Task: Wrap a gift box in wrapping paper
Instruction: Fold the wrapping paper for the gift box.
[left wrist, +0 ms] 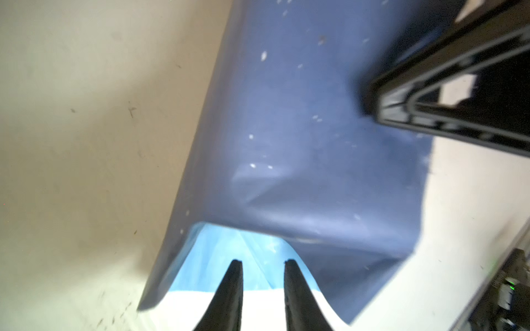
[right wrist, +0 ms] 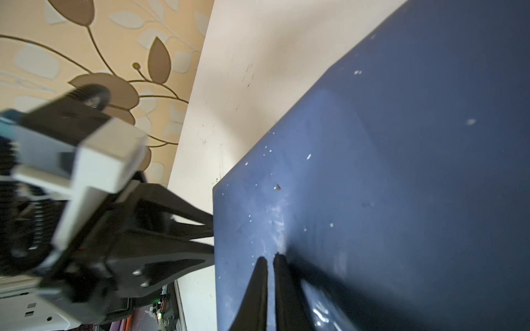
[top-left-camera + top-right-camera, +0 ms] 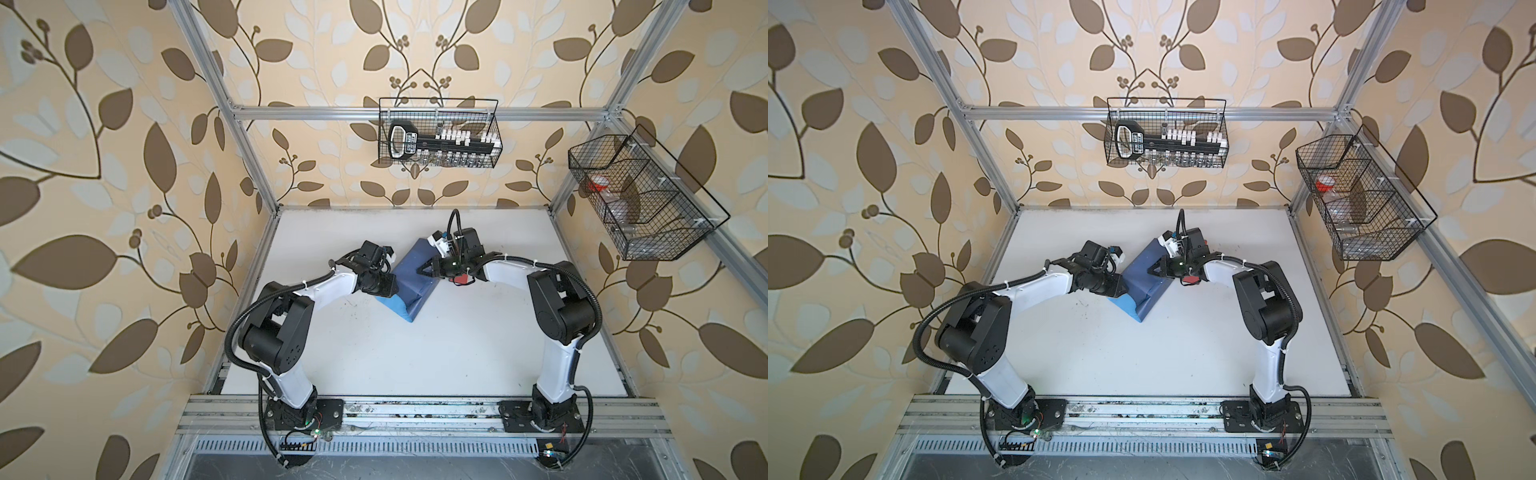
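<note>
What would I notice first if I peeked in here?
Probably the dark-blue wrapping paper bundled up between the two arms on the white table, with a light-blue flap poking out by the left arm's fingers, which are parted. The right arm's fingers, closed together, are right at its top face. All around are walls of big brown leafy wallpaper.

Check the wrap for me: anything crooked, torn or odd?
The wrapping paper is dented and creased near its open end, and its light-blue inner face pokes out there at the left hand. No tear shows.
</note>
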`<state>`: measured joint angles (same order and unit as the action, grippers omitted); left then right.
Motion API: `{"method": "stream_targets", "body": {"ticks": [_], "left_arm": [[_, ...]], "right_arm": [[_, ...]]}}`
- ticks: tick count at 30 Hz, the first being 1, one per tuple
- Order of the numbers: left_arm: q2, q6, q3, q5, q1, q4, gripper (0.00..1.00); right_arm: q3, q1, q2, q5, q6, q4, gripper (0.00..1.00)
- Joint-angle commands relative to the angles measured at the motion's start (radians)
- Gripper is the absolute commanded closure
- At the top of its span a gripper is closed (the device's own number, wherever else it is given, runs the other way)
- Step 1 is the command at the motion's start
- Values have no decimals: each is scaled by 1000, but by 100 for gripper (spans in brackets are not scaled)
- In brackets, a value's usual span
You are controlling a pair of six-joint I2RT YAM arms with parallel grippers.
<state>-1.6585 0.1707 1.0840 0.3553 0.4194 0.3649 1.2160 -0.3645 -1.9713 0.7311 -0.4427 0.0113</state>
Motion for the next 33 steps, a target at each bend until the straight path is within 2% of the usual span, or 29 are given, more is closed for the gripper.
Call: {"method": "stream_targets", "body": {"ticks": [1, 4, 8, 11, 16, 25, 33], "left_arm": [[75, -5, -1, 49, -83, 167, 84], [75, 21, -5, 44, -168, 101, 100], [5, 26, 38, 22, -210, 36, 100], [-112, 30, 124, 86, -213, 61, 100], [-259, 97, 155, 181, -214, 48, 100], [-225, 181, 74, 324, -211, -90, 99], [-200, 231, 46, 381, -208, -108, 97]], "right_arm": [[-20, -11, -40, -62, 21, -150, 90], [-20, -16, -41, -55, 20, -144, 90], [2, -22, -59, -58, 34, -166, 90], [-4, -24, -55, -56, 30, -159, 90], [-8, -24, -50, -62, 29, -161, 90], [-36, -26, -28, -68, 31, -154, 90], [-30, -44, -33, -73, 27, -155, 90]]}}
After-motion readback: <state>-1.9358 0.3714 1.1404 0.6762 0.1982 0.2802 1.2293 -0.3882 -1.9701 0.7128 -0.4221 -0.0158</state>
